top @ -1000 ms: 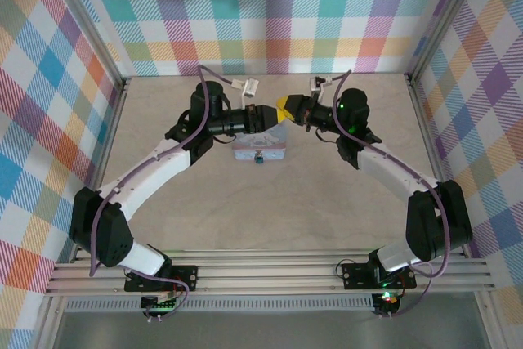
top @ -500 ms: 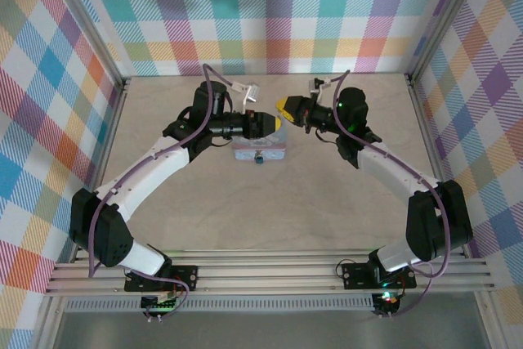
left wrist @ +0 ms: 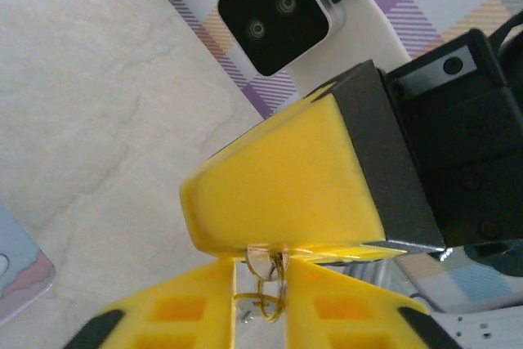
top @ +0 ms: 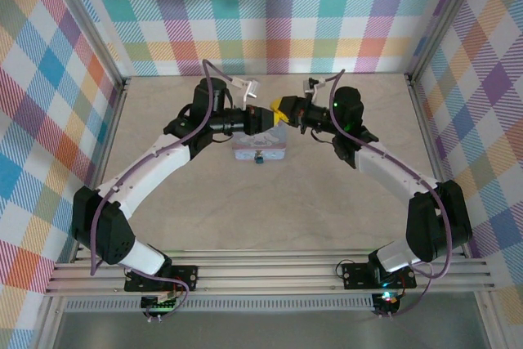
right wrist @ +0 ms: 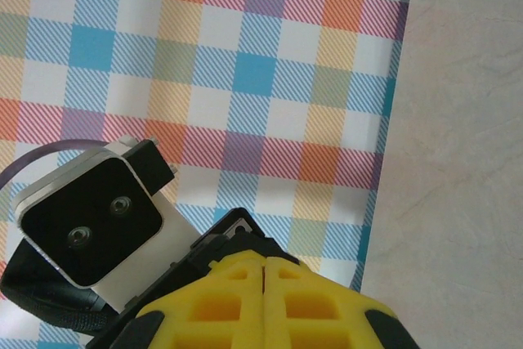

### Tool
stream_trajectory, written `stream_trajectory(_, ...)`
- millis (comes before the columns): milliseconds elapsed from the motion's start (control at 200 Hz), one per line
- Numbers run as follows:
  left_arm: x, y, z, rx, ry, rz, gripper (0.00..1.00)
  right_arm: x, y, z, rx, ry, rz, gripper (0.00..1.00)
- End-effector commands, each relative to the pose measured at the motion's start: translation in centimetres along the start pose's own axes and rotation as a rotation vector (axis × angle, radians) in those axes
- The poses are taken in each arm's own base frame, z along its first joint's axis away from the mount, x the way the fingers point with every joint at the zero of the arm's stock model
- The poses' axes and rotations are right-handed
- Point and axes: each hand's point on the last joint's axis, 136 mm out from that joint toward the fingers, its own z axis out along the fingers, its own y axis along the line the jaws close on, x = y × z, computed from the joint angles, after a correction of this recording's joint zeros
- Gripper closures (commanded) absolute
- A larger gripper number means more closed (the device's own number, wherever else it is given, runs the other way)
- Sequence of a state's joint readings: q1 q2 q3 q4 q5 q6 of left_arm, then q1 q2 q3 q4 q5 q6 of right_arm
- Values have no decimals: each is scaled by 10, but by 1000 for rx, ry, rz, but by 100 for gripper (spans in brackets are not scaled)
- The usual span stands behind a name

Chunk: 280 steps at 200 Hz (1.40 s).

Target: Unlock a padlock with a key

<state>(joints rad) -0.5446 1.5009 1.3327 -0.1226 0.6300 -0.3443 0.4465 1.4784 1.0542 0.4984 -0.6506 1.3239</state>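
Left gripper jaws narrow around a thin key ring — pinch unconfirmed. Right gripper clamped shut, ring at its tip. Padlock at the tin's near edge, far-centre of the tabletop — tiny, rigid, light; likely skids, so brace its body.

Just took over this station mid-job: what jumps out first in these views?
Both pairs of yellow jaws meet tip to tip over the pale blue tin at the far middle of the table. In the left wrist view, a thin gold wire ring hangs in the narrow gap between the left jaws, just below the right jaws' tip. The dark padlock sits at the tin's near edge.
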Motion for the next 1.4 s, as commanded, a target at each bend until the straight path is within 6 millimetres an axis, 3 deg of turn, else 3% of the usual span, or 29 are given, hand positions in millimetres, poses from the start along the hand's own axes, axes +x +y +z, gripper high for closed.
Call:
stream_trajectory(0, -15, -4, -5, 10, -38, 57, 93, 7, 10, 5, -18, 39, -20, 100)
stream_trajectory(65, -13, 0, -10, -2, -37, 68, 100, 10, 8, 4, -11, 47, -16, 100)
stream_trajectory(185, -6, 7, -19, -17, -17, 91, 100, 15, 5, 1, -6, 56, -7, 98)
stream_trajectory(440, 16, 5, -26, 9, 88, 154, 100, 20, 6, 2, -23, 93, 16, 75)
stream_trajectory(805, 24, -3, -31, 38, 147, 216, 100, 27, -1, 6, -5, 164, 33, 61)
stream_trajectory(950, 22, -5, -30, 49, 169, 213, 100, 32, -3, 6, 19, 198, 19, 65)
stream_trajectory(1265, 26, -1, -29, 29, 229, 200, 100, 34, -3, -1, 53, 190, -37, 100)
stream_trajectory(1395, 28, 3, -29, 10, 241, 166, 100, 31, 5, -3, 40, 168, -77, 100)
